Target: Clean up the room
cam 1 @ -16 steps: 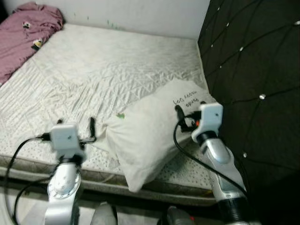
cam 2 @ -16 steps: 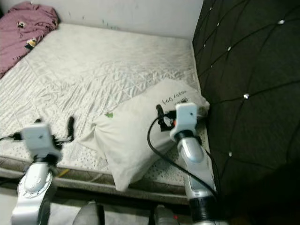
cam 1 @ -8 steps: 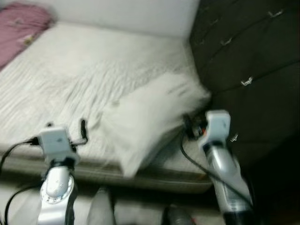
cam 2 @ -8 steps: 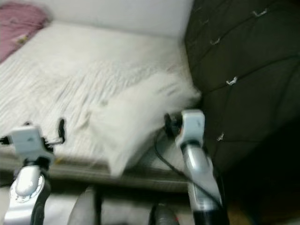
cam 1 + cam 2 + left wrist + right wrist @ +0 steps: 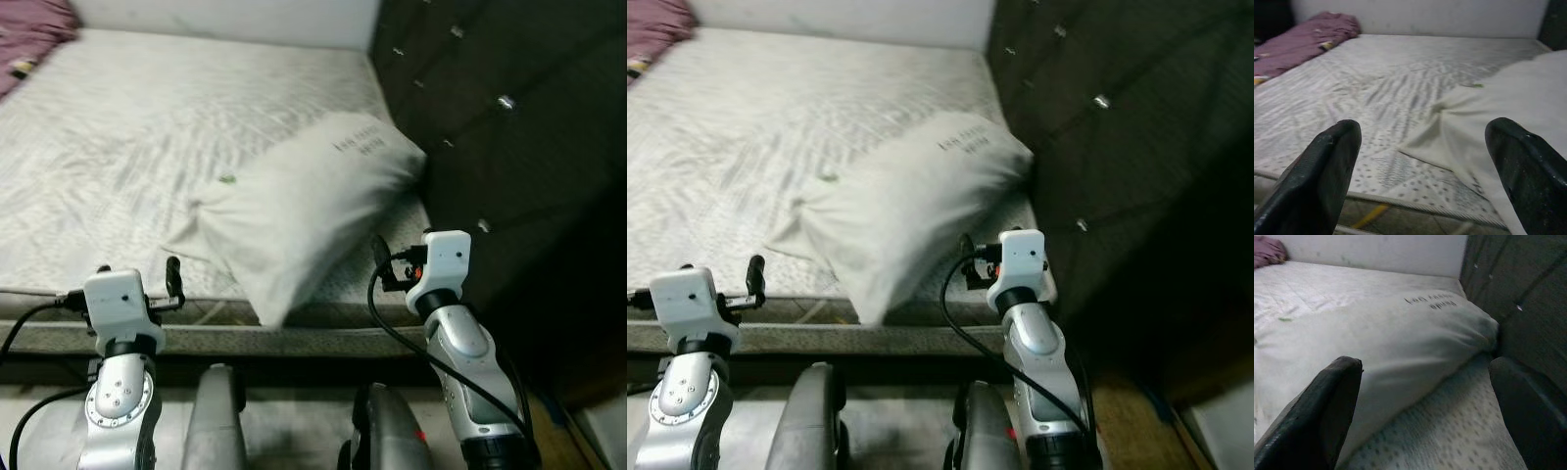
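A white pillow (image 5: 304, 206) with dark lettering lies on the white mattress (image 5: 118, 127), its far end against the dark headboard and its near corner hanging over the mattress's front edge. My left gripper (image 5: 137, 270) hovers open at the front edge, left of the pillow; in the left wrist view its fingers (image 5: 1327, 161) stand wide apart with nothing between them. My right gripper (image 5: 390, 260) is open by the front edge, just right of the pillow's near end. In the right wrist view the pillow (image 5: 1376, 342) lies a short way beyond the fingertips.
A dark tufted headboard (image 5: 490, 108) stands along the right side of the bed. A purple blanket (image 5: 1308, 36) is bunched at the far left corner. A white wall runs behind the bed. My own legs (image 5: 216, 421) stand at the bed's base.
The whole view has shifted back and to the right, so the camera moved. Both grippers, earlier over the mattress and pillow, now sit at the front edge. The pillow lies as before.
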